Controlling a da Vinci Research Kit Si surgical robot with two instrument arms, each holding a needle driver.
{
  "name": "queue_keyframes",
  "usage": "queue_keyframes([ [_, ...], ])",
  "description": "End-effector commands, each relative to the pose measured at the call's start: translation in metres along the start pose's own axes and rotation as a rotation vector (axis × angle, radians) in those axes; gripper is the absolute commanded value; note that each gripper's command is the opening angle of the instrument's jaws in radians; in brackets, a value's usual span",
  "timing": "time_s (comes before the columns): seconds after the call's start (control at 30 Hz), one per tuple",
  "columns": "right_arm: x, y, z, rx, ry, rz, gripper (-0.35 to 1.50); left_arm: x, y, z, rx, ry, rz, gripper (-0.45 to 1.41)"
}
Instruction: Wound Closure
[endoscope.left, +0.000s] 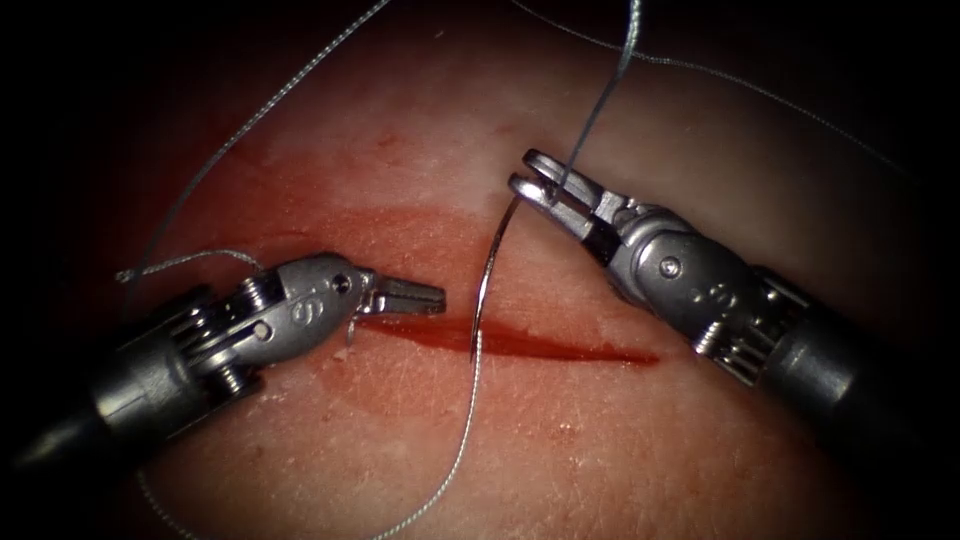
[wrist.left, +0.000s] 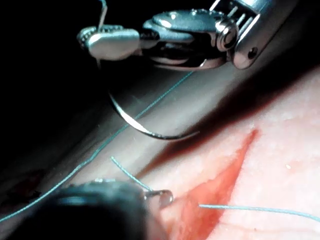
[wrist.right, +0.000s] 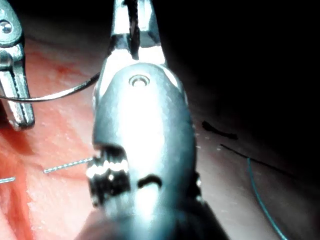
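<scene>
My right tool (endoscope.left: 525, 175) comes in from the right above the cut (endoscope.left: 580, 350), its jaws shut on the curved needle (endoscope.left: 488, 270) near the needle's upper end. The needle arcs down toward the middle of the cut. In the left wrist view the needle (wrist.left: 135, 125) hangs free above the tissue from the right tool (wrist.left: 97, 42). A strand of thread (endoscope.left: 600, 95) rises from the right jaws. More thread (endoscope.left: 462, 440) trails from the cut toward the near edge. My left tool (endoscope.left: 438, 297) lies at the cut's left end, jaws shut with nothing seen between them.
Red fluid fills the cut and stains the tissue (endoscope.left: 620, 450) around it. A long thread loop (endoscope.left: 250, 120) runs over the tissue at the upper left and passes behind the left tool. A short thread end (wrist.right: 65, 165) lies on the tissue.
</scene>
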Motion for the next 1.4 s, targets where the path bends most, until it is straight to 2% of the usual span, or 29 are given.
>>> queue_keyframes([
  [0.03,0.0003,0.0008,0.0007,-0.043,-0.019,0.001,-0.35,-0.0005,0.0009,0.0006,0.001,-0.004,-0.014,-0.45],
  [0.13,0.0003,0.0003,0.0006,-0.042,-0.025,-0.019,-0.35,0.0009,0.0004,0.0021,0.019,-0.004,-0.036,-0.45],
  [0.23,0.0001,-0.0006,0.0001,0.001,-0.067,-0.175,-0.35,0.0020,-0.0010,0.0033,0.095,-0.011,-0.026,-0.45],
  [0.33,-0.0007,-0.0020,-0.0005,-0.009,-0.079,-0.240,-0.35,0.0024,-0.0019,0.0036,0.134,-0.011,-0.044,-0.45],
  [0.4,-0.0010,-0.0027,-0.0007,-0.044,-0.110,-0.285,-0.35,0.0027,-0.0017,0.0039,0.113,-0.008,-0.032,-0.45],
  [0.53,-0.0006,-0.0030,-0.0004,-0.046,-0.114,-0.321,-0.35,0.0030,-0.0013,0.0039,0.115,-0.008,-0.026,-0.45],
  [0.9,-0.0005,-0.0033,-0.0002,-0.040,-0.107,-0.363,-0.35,0.0038,0.0006,0.0044,0.013,0.006,-0.021,-0.45],
  [1.1,-0.0005,-0.0034,-0.0002,-0.040,-0.107,-0.363,-0.35,0.0054,0.0005,0.0047,-0.011,0.096,0.062,-0.45],
  [1.23,-0.0006,-0.0032,-0.0002,-0.032,-0.099,-0.362,-0.35,0.0060,0.0001,0.0051,0.024,0.148,0.116,-0.45],
  [1.33,-0.0007,-0.0030,-0.0001,-0.020,-0.083,-0.361,-0.35,0.0062,-0.0001,0.0053,0.058,0.231,0.143,-0.45],
  [1.4,-0.0008,-0.0030,0.0003,-0.007,-0.074,-0.361,-0.35,0.0063,-0.0005,0.0054,0.131,0.252,0.136,-0.45],
])
